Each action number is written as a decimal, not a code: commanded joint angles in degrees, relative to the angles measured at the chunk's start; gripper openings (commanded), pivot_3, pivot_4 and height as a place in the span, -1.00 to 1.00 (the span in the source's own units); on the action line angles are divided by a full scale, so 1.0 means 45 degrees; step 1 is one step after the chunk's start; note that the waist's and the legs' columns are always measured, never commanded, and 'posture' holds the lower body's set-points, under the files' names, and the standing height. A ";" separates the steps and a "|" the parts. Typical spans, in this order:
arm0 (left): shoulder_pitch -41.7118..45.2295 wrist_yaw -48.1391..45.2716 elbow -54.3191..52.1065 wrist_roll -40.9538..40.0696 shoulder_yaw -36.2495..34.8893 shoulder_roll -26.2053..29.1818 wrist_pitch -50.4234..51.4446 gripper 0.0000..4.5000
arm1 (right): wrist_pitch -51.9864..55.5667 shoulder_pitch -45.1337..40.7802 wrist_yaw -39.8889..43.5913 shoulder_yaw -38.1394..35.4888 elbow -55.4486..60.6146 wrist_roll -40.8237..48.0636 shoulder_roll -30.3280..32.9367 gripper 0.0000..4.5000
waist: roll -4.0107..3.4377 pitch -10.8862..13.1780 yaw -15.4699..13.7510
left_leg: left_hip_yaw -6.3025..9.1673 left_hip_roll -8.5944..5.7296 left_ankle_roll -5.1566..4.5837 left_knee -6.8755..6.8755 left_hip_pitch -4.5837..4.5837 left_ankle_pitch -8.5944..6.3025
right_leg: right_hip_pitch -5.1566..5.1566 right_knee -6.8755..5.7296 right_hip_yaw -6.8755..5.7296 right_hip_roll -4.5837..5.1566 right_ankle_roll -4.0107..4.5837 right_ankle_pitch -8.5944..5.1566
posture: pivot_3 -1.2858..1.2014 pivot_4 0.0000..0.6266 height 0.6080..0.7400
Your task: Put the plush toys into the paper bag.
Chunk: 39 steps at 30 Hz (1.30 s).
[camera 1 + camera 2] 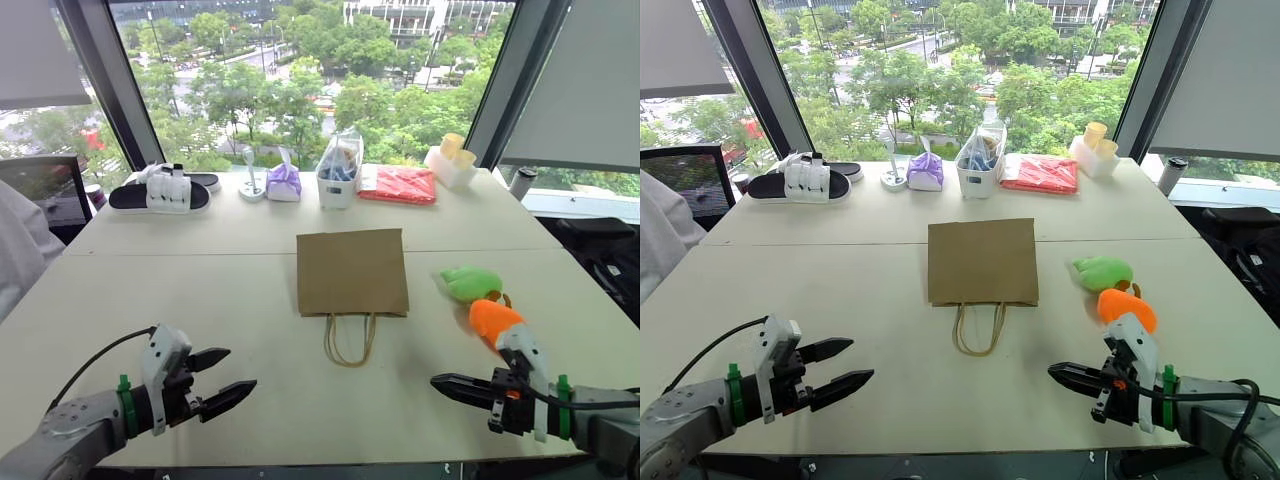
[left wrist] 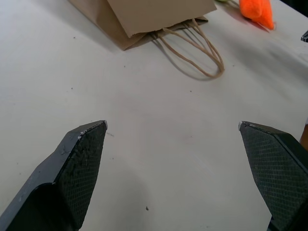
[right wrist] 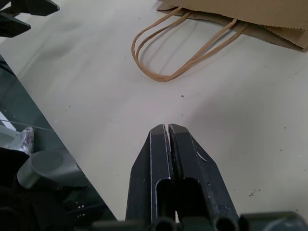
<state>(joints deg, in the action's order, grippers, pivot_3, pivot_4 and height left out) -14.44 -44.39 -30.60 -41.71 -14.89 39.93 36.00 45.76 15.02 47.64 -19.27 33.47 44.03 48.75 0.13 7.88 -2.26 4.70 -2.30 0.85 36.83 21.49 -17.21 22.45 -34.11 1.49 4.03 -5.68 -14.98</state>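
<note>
Paper bag (image 1: 352, 271) lying flat mid-bench, handles (image 1: 350, 340) pointing toward robot. Green plush (image 1: 471, 283) and orange plush (image 1: 494, 321) resting just right of bag, touching each other. Left gripper (image 1: 226, 376) hovering with jaws spread wide; right gripper (image 1: 442, 383) hovering pinched closed, holding nothing. Advice: bag mouth likely needing opening first; right gripper needing to spread before reaching for orange plush.

Sandals (image 1: 160, 192), purple pouch (image 1: 284, 183), clear container (image 1: 339, 172), red packet (image 1: 399, 185) line the table's (image 1: 150, 290) far edge.
</note>
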 commanded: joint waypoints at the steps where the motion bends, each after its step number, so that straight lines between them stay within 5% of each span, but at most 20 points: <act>1: 0.0144 0.0225 -0.0569 -0.0228 -0.0401 0.0061 0.0034 1.00 | -0.0205 -0.0212 0.0071 -0.0011 0.0067 -0.0002 0.0045 -0.98 | 0.0000 0.0000 0.0000 | 0.0000 0.0000 0.0000 0.0000 0.0000 0.0000 | 0.0000 0.0000 0.0000 0.0000 0.0000 0.0000 | 0.03 -0.52 1.00; 15: 0.1143 0.0548 -0.0094 -0.0009 -0.0447 0.0363 0.0095 1.00 | -0.0236 -0.0563 -0.0206 0.0190 -0.0067 -0.0202 -0.0244 -0.98 | 0.0001 -0.0001 -0.0002 | -0.0001 -0.0004 0.0000 0.0001 -0.0001 0.0001 | -0.0001 -0.0001 -0.0003 -0.0002 -0.0001 0.0000 | 0.03 -0.52 1.00; 24: 0.4811 -0.3158 0.3569 0.3862 0.2311 0.2433 -0.4250 1.00 | 0.0085 -0.1440 -0.0860 0.0581 0.0158 -0.0003 -0.0498 -0.98 | -0.0003 0.0000 -0.0010 | -0.0006 -0.0012 0.0003 0.0001 -0.0007 0.0003 | -0.0001 -0.0004 -0.0007 -0.0009 0.0001 0.0001 | 0.03 -0.52 1.00; 31: 0.9368 -0.5607 0.8426 0.6199 0.5490 0.0293 -0.8142 1.00 | 0.0279 -0.1420 -0.2019 0.1108 0.1235 0.0137 -0.1259 -0.98 | 0.0012 -0.0005 0.0004 | -0.0001 -0.0041 0.0000 0.0006 0.0013 0.0003 | 0.0007 -0.0001 -0.0020 0.0015 -0.0009 0.0007 | 0.03 -0.52 1.00; 39: 1.2434 -0.6604 1.3237 0.8234 0.7280 -0.2442 -1.2868 1.00 | 0.0412 -0.1030 -0.3350 0.1511 0.2344 0.0238 -0.2115 -0.98 | 0.0029 0.0000 0.0017 | -0.0008 -0.0040 -0.0006 0.0025 0.0013 0.0005 | 0.0017 -0.0027 -0.0041 0.0002 -0.0060 0.0035 | 0.03 -0.52 1.00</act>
<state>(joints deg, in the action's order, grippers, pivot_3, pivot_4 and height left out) 39.52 -73.40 26.94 -5.67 17.56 29.64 -18.09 47.97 10.23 33.59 -11.80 41.80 44.19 39.58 0.26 7.88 -2.19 4.65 -2.48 0.82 36.97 21.55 -17.19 22.52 -34.23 1.30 4.02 -5.96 -14.82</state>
